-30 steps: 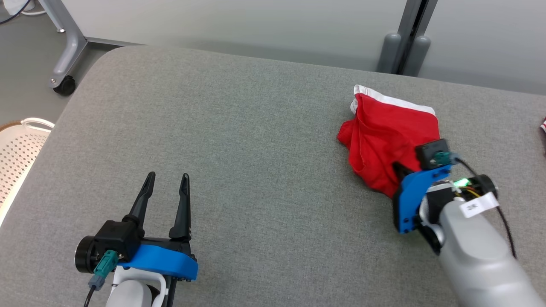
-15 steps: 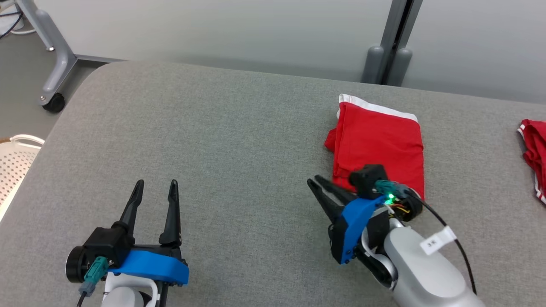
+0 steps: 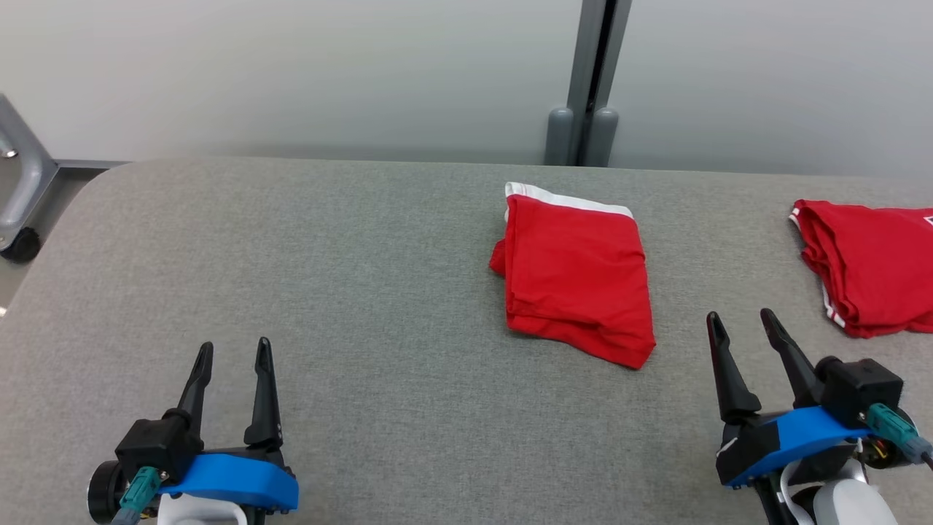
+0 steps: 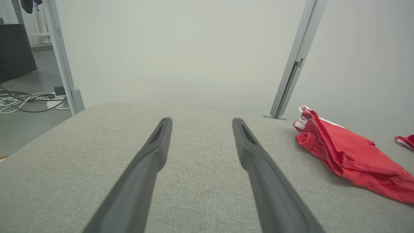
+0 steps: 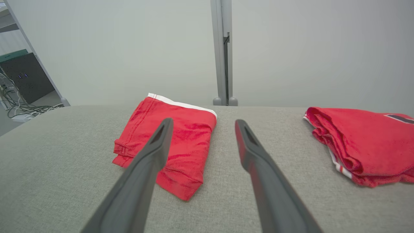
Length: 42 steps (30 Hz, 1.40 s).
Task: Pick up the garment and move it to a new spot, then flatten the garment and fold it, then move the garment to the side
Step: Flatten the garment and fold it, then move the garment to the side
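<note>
In the head view, a grey fabric-covered worktop (image 3: 328, 255) is seen stretching across the picture. The garment (image 3: 576, 277), red with a white band along its far edge, is laid folded and flat on the worktop, right of the middle. A second red garment (image 3: 867, 270) is seen folded at the right edge, well apart from the first. The left gripper (image 3: 235, 344) is held at the lower left and the right gripper (image 3: 740, 316) at the lower right, between the two garments and nearer than both. The jaws of each are spread, and nothing is held by either. A grey post (image 3: 590, 73) is set against the pale wall behind the worktop.

In the left wrist view, the left jaws are shown spread over bare worktop. The garment is seen to their right, lying apart from them. Cables (image 4: 26, 100) are strewn on the floor at the far left.

In the right wrist view, the right jaws are shown spread and empty, low over the worktop. The garment is seen behind the left-hand finger, and the second garment off to the right.
</note>
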### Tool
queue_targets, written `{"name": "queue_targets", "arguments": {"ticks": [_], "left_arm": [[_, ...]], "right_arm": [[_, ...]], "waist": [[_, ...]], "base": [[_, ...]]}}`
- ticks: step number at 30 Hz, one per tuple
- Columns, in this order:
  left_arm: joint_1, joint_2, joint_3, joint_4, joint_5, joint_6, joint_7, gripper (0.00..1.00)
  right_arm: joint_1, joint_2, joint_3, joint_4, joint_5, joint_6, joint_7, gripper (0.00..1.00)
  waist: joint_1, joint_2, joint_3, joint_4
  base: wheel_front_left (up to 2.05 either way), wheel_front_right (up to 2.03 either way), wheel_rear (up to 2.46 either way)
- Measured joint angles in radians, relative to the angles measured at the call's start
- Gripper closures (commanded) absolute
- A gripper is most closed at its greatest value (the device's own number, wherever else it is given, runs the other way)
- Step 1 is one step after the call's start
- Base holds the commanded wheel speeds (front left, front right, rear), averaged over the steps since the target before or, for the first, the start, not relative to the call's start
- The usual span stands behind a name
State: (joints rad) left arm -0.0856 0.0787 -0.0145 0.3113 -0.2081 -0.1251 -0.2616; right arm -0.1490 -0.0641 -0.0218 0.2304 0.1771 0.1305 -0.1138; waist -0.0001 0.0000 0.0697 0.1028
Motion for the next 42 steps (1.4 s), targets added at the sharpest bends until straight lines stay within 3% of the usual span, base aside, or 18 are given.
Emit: {"name": "queue_targets", "arguments": {"ticks": [7, 18, 42], "left_arm": [[0.022, 0.010, 0.024, 0.024, 0.006, 0.002, 0.000, 0.00], [0.059, 0.012, 0.042, 0.042, 0.006, 0.002, 0.000, 0.00], [0.065, 0.006, 0.037, 0.051, 0.007, 0.001, 0.000, 0.00]], "right_arm": [[0.068, 0.011, -0.030, -0.063, -0.018, 0.000, 0.025, 0.00], [0.090, 0.014, -0.024, -0.044, -0.024, 0.000, 0.034, 0.00], [0.067, 0.011, 0.004, 0.020, -0.004, 0.000, 0.040, 0.00]], "waist": [[0.0001, 0.0000, -0.027, -0.064], [0.0000, 0.0001, -0.064, -0.124], [0.0002, 0.0001, -0.059, -0.118]], "base": [[0.00, 0.00, 0.00], [0.00, 0.00, 0.00], [0.00, 0.00, 0.00]]}}
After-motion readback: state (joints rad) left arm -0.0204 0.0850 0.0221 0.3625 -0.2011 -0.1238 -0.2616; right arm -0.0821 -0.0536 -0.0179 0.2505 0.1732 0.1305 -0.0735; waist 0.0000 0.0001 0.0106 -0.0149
